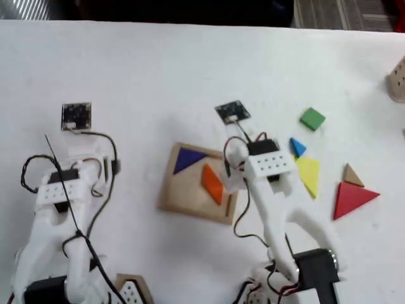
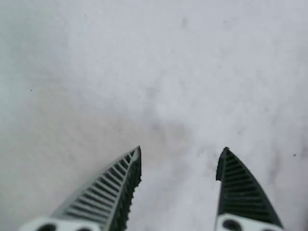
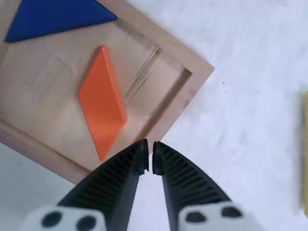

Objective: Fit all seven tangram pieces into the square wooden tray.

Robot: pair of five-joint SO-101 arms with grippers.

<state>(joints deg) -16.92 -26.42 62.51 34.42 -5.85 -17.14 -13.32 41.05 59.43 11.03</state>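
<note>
Tangram pieces lie split between the tray and the counter. The square wooden tray is pale, smooth-grained wood with a raised rim, and it is turned a little askew to the white counter.

Two flat, matte pieces lie inside the tray:
- A dark blue triangle sits in the far left corner.
- An orange parallelogram lies toward the right side. In the high view its long axis runs from the far left to the near right, and it ends in sharp points.

The other five pieces rest on the counter to the right of the tray:
- A green square lies farthest back.
- A small blue triangle lies near it.
- A yellow triangle points toward the near edge.
- A small tan triangle lies just beside the red one.
- A large red triangle points right.

The right claw has black ribbed fingers drawn nearly together, leaving only a thin slit, and it holds nothing. Its tips sit over the tray's rim, close to one pointed end of the orange piece.

The left claw is spread wide and holds nothing. It is over bare counter, well apart from the tray.
</note>
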